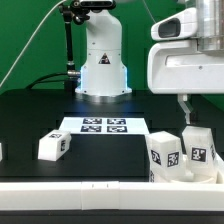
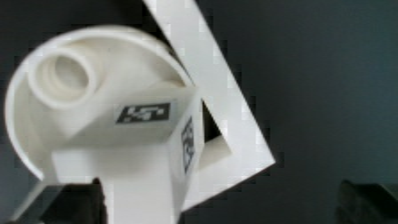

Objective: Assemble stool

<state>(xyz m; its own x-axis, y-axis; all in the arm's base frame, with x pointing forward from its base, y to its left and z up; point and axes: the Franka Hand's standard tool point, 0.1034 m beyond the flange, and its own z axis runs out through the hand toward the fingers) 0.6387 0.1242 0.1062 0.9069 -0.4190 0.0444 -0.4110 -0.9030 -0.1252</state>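
Hovering above seat (image 2: 71, 85) and leg (image 2: 143, 165), both directly beneath | gripper (image 2: 214, 205) spread wide, holding nothing | risk: off-centre descent, finger clipping leg, knocking it against border rail (image 2: 222, 80)

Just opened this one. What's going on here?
A Franka arm is partway through putting a stool together. Its end effector hangs open over the round seat, which lies against the white border rail at the exterior view's right. A tagged leg stands at the seat, between the spread fingers and not gripped. A second leg lies alone on the table at the exterior view's left, near the marker board.
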